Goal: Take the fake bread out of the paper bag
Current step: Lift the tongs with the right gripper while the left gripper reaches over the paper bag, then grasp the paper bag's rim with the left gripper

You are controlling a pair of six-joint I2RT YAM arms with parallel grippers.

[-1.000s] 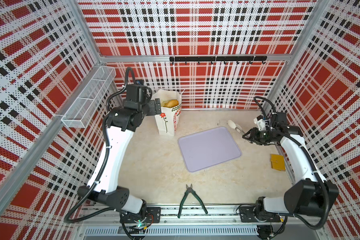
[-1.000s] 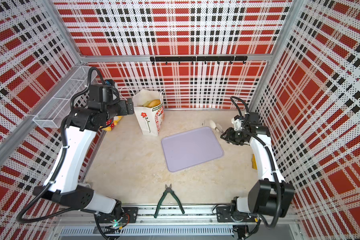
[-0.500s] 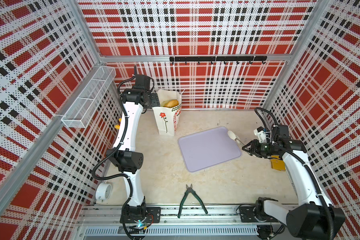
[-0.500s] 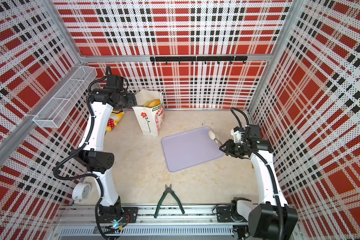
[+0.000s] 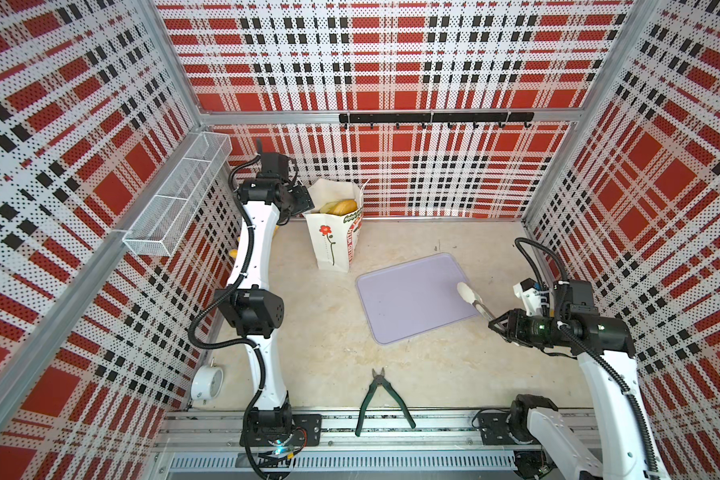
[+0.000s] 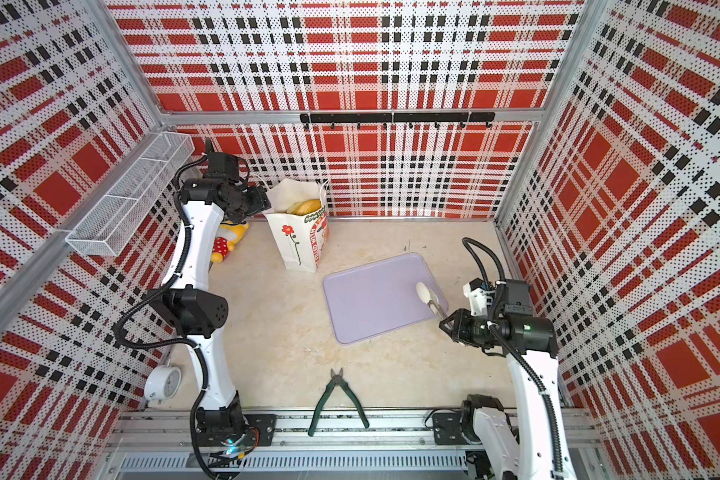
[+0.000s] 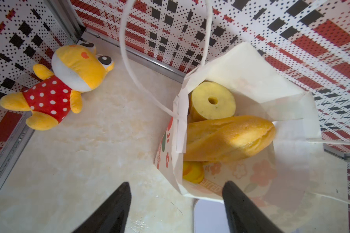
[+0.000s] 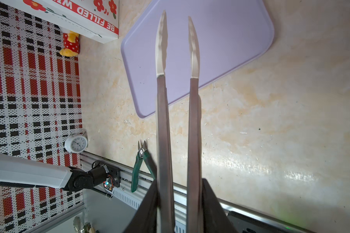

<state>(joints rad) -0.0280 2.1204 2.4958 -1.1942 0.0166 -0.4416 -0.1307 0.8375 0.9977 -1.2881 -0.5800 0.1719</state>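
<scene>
At the lower middle of both top views, green-handled pliers (image 5: pixel 385 399) lie by the front rail, with a white alarm clock (image 5: pixel 206 382) at the lower left. At the right, the right gripper (image 5: pixel 495 324) is clamped on metal tongs (image 5: pixel 472 299); their white tips stand slightly apart over the right edge of the bare lilac tray (image 5: pixel 400 307) at centre.

Above and left of centre the paper bag (image 5: pixel 333 245) stands upright, white with a red flower. The right wrist view reads "BE FILLED" in red on its side; the smaller lettering near the rim is too small to read.

The fake bread is all inside the bag. A golden long loaf (image 7: pixel 228 139) lies across the mouth, a pale yellow ring-shaped piece (image 7: pixel 212 102) shows behind it, and an orange-yellow piece (image 7: pixel 192 171) is half hidden below. A white cord handle (image 7: pixel 127 50) arches beside the opening.

The left gripper (image 7: pixel 178 183) hangs over the bag's left rim, its jaws wide and holding nothing. A yellow plush doll (image 7: pixel 59 86) in a red dotted dress lies in the far left corner.
</scene>
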